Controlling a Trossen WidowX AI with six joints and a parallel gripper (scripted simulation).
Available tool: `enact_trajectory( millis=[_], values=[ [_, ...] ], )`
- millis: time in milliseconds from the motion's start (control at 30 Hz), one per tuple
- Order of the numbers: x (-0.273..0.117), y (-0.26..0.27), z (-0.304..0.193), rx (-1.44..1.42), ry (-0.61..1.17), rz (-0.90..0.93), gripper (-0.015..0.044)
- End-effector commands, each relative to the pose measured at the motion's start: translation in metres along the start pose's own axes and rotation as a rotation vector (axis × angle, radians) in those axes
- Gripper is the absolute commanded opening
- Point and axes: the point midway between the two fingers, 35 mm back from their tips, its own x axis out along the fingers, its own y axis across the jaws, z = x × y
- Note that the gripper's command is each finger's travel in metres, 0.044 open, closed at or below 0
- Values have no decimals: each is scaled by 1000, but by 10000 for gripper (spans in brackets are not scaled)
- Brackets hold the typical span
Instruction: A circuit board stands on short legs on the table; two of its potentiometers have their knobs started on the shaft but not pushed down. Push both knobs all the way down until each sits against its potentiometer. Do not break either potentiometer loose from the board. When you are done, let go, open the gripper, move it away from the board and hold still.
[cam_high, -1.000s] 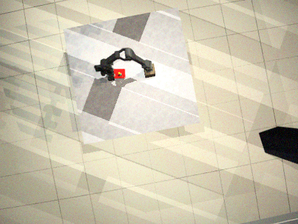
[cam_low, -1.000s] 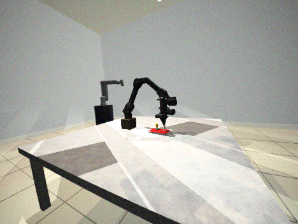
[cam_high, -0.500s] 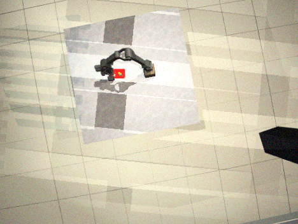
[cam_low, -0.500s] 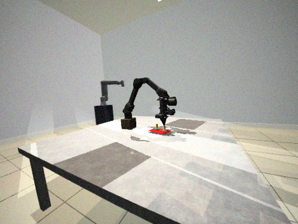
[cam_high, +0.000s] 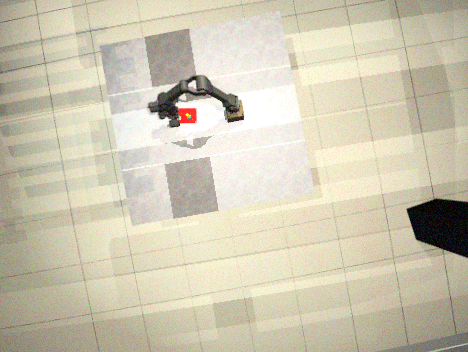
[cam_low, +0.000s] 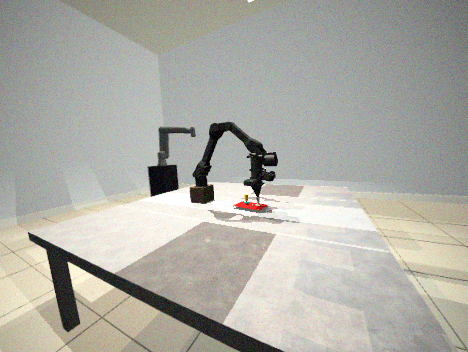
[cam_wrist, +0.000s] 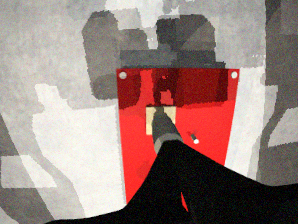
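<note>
The red circuit board (cam_high: 192, 120) (cam_low: 250, 207) (cam_wrist: 135, 155) stands low on the table. My gripper (cam_low: 258, 195) (cam_wrist: 170, 147) is shut, with nothing between the fingers, and points down over the board. Its tips are at the top of a grey knob (cam_wrist: 160, 131), which stands over a beige potentiometer (cam_wrist: 150, 121); whether they touch it is hard to tell, and the gap under this knob is hidden. A yellow knob (cam_high: 188, 116) (cam_low: 246, 197) stands upright and high over a teal base (cam_low: 246, 202); it is out of sight in the wrist view.
A small pin with a white tip (cam_wrist: 195, 140) stands on the board beside the grey knob. The arm's brown base block (cam_high: 235, 112) (cam_low: 202, 194) is on the table. A second arm (cam_low: 164, 142) on a black stand is in the background.
</note>
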Motion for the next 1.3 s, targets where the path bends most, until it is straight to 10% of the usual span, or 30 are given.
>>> enact_trajectory(
  millis=[0,1267],
  values=[
    [13,1,2,4,3,3,0],
    [18,1,2,4,3,3,0]
  ],
)
